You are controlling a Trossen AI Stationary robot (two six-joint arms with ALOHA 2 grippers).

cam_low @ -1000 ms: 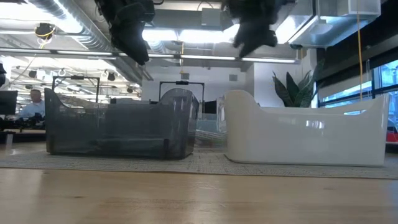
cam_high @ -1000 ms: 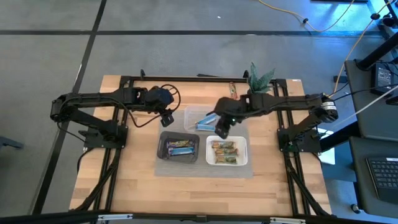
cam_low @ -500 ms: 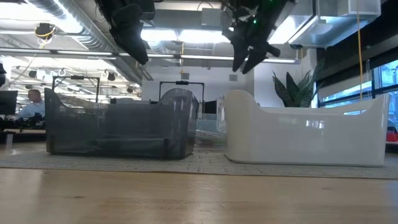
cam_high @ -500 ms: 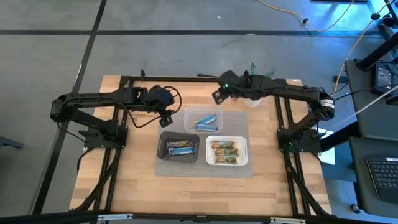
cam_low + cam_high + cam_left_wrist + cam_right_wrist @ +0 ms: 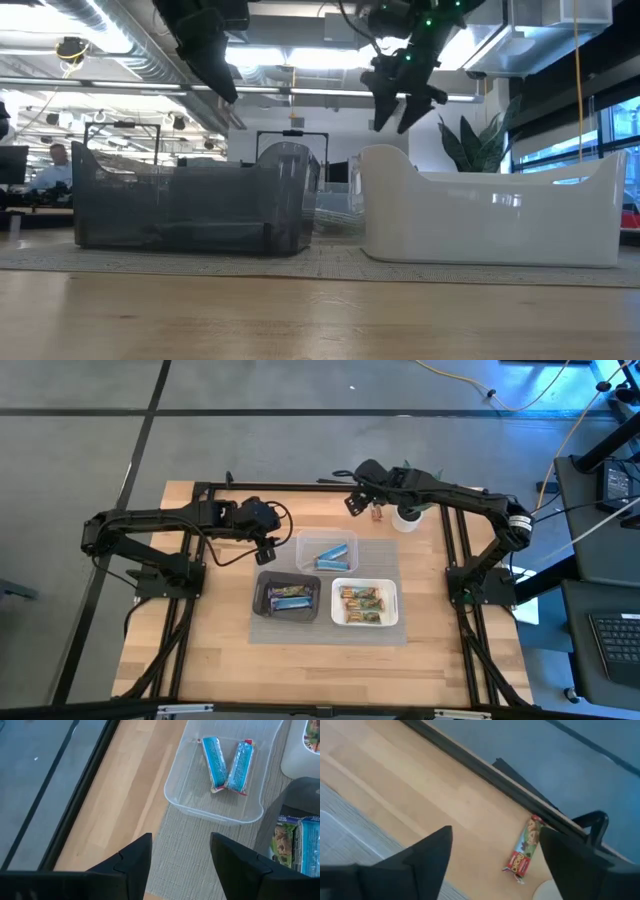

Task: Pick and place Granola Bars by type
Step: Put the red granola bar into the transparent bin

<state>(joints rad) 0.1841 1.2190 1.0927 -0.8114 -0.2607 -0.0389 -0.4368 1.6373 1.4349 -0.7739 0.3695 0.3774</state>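
Green-brown granola bar [image 5: 525,849] lay alone at far table edge, under right gripper [image 5: 354,502], fingers spread, empty. Left gripper [image 5: 268,549] parted, hovered left of clear tray [image 5: 304,543].

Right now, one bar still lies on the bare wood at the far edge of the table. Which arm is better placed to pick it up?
The right. Its open gripper hovers beside the loose bar, and its wrist view shows the bar between its fingers. The left gripper waits by the clear tray.
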